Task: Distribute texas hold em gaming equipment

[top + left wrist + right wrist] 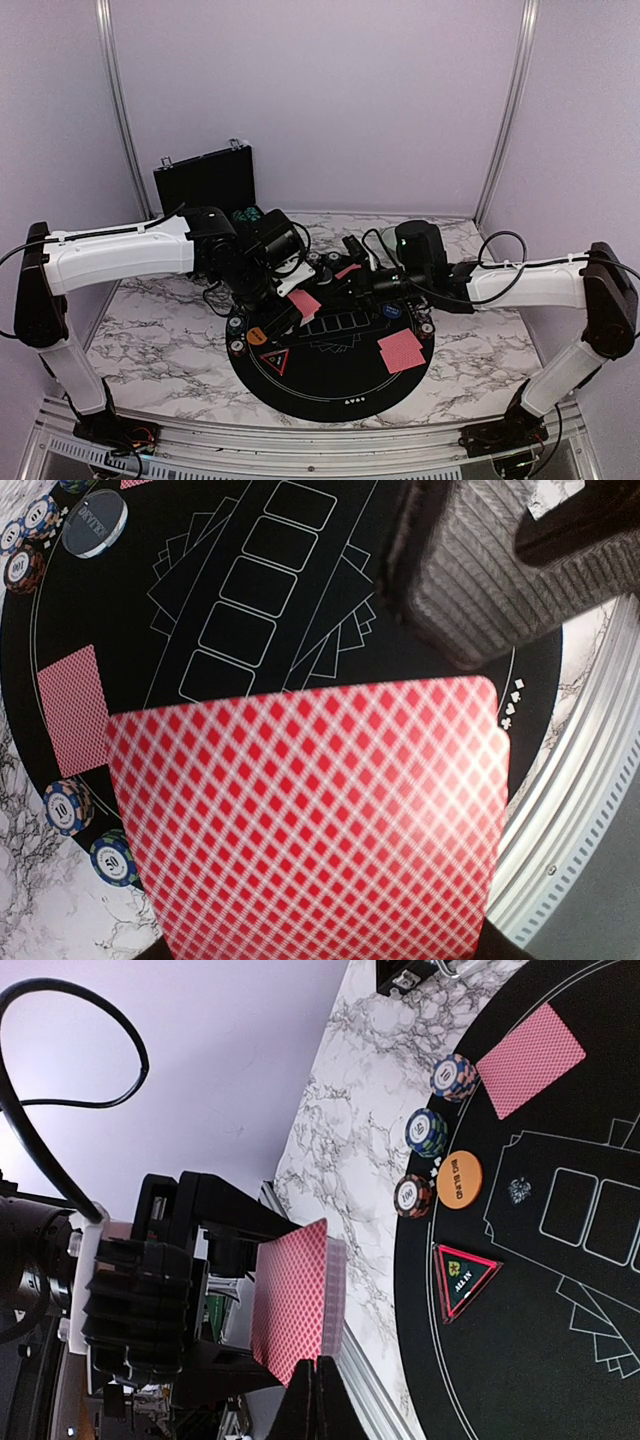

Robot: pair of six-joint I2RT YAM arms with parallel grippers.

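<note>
Now my left gripper (pixel 262 1305) is clamping a stack of red-backed cards (pixel 300 1295) between its jaws, holding it above the black mat (pixel 540 1360). My right gripper (pixel 318 1385) is pointing at that stack, jaws pressed together on nothing. Beyond my right fingertips, three chip stacks (pixel 427 1132) and an orange button (pixel 459 1180) are lying beside another card (pixel 530 1058).

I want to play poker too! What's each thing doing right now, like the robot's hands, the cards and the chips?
left gripper: shut on the card deck, holding it in the air.
card deck: gripped, red backs showing.
right gripper: shut, nothing visibly held.
loose card: flat on the mat, face down.
chip stacks: standing upright by the mat's edge.
orange disc: lying flat.
</note>
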